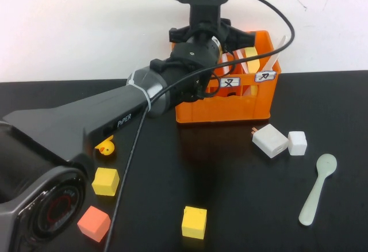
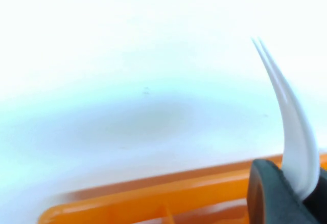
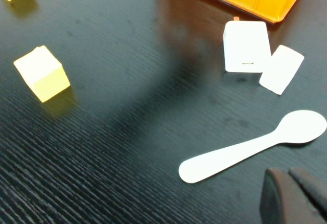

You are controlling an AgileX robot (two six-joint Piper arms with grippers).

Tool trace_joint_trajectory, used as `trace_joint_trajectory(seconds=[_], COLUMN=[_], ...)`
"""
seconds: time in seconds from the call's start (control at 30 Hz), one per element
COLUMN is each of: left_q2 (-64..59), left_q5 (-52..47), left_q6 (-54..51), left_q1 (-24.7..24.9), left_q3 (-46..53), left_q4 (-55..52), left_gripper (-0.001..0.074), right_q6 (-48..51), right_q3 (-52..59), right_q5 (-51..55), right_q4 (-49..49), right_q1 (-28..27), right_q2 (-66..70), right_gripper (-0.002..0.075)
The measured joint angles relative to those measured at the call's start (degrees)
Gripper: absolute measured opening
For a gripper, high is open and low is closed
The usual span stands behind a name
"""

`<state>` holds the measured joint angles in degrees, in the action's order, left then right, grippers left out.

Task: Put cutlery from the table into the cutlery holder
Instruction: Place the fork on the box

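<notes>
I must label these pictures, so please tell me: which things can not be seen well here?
- High view: left gripper over the cutlery holder; the arm hides its fingertips and the compartments.
- Left wrist view: fork between the fingers, handle cut by the edge.
- Right wrist view: right gripper shut near the spoon, cut by the edge; absent from the high view.
</notes>
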<state>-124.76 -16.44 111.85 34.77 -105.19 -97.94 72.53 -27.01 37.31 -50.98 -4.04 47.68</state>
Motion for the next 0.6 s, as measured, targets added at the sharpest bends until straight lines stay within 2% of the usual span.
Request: trace_joint_trajectory(seconds=[0.07, 0.23, 0.33, 0.4, 0.47, 0.6], left_q2=[0.00, 0.00, 0.38, 1.47, 3.40, 10.74], left_q5=[1.16, 0.89, -1.91, -4.74, -8.09, -11.53], left_q6=[-0.86, -2.33, -5.59, -8.60, -11.61, -21.01], left_q1=[0.00, 0.00, 0.00, 0.26, 0.79, 1.20], left_q3=[0.00, 0.00, 0.00, 0.00, 0.12, 0.22], left_q4=[0.00, -0.04, 0.24, 1.46, 4.21, 16.84], left_gripper=[0.0116, 0.0363, 0.0408, 0.0398, 0.0345, 0.0112], right_q6=[0.00, 0.75, 2.44, 3.73, 4.15, 4.41], right_q3=[0.00, 0.00, 0.00, 0.00, 0.00, -1.23], right_q5=[0.00, 0.00, 0.00, 0.00, 0.00, 1.01], right_q4=[0.00, 0.00, -0.58, -1.84, -3.32, -4.95], right_q1=[0.00, 0.00, 0.00, 0.00, 0.00, 0.00], right_q2=[0.00, 0.00, 0.00, 0.00, 0.09, 2.70], right_gripper=[-0.0002, -0.0002, -0.0002, -0.0002, -0.0002, -0.0002])
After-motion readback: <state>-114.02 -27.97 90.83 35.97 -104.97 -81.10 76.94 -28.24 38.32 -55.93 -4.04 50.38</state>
